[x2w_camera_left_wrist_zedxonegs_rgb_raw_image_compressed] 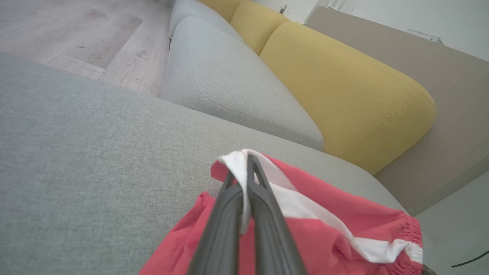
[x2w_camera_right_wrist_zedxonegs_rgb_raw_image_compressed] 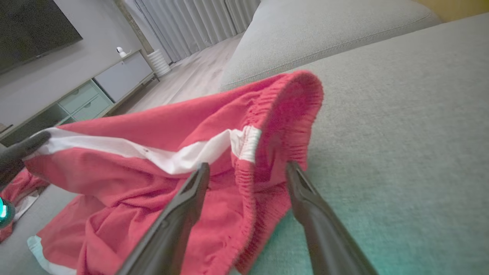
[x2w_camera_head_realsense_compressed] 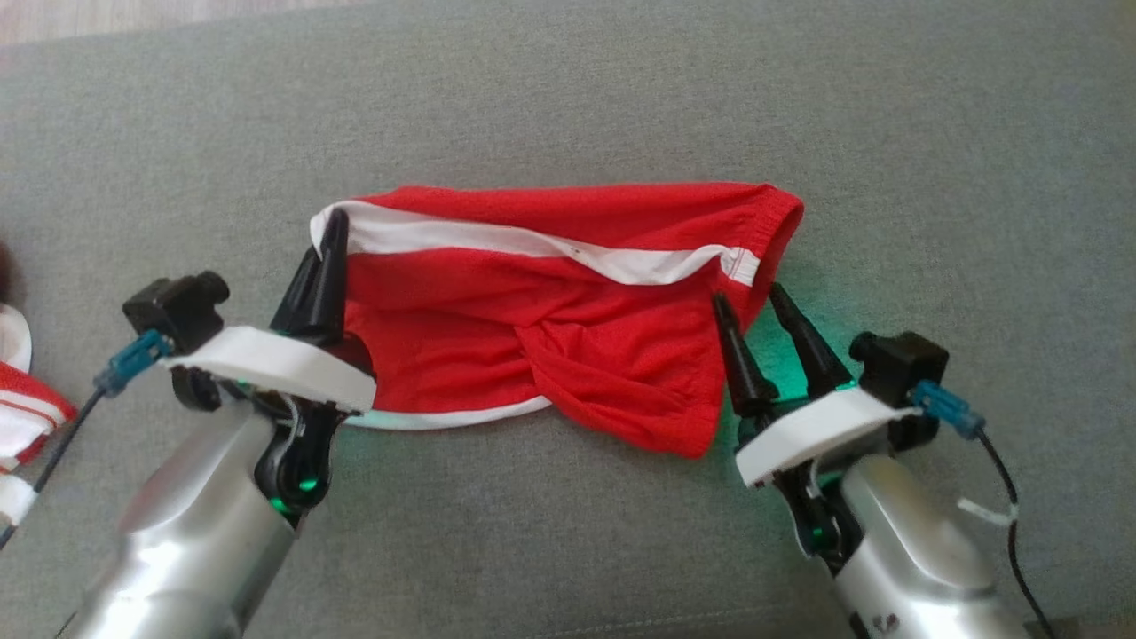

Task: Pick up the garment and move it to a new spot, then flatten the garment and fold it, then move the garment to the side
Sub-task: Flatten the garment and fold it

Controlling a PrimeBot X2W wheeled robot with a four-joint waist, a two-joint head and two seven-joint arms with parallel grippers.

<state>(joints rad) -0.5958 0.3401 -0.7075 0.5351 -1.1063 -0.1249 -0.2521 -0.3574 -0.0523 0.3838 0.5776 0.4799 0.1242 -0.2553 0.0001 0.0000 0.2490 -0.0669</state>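
Observation:
Red shorts (x2w_camera_head_realsense_compressed: 550,302) with a white side stripe and an elastic waistband lie crumpled on the grey cushion (x2w_camera_head_realsense_compressed: 568,106). My left gripper (x2w_camera_head_realsense_compressed: 333,232) is shut on their white-striped left corner (x2w_camera_left_wrist_zedxonegs_rgb_raw_image_compressed: 238,162), lifting it slightly. My right gripper (x2w_camera_head_realsense_compressed: 745,295) is open at the shorts' right end, its fingers on either side of the gathered waistband (x2w_camera_right_wrist_zedxonegs_rgb_raw_image_compressed: 263,179). At the left edge of the head view is a scrap of white cloth with red stripes (x2w_camera_head_realsense_compressed: 22,404), which looks like part of another garment; its lettering is out of view.
The cushion's far edge meets a wooden floor (x2w_camera_head_realsense_compressed: 133,18). The left wrist view has another grey seat cushion (x2w_camera_left_wrist_zedxonegs_rgb_raw_image_compressed: 229,88), yellow back cushions (x2w_camera_left_wrist_zedxonegs_rgb_raw_image_compressed: 344,95) and a brown panel behind. A TV cabinet (x2w_camera_right_wrist_zedxonegs_rgb_raw_image_compressed: 95,91) and curtains stand across the room.

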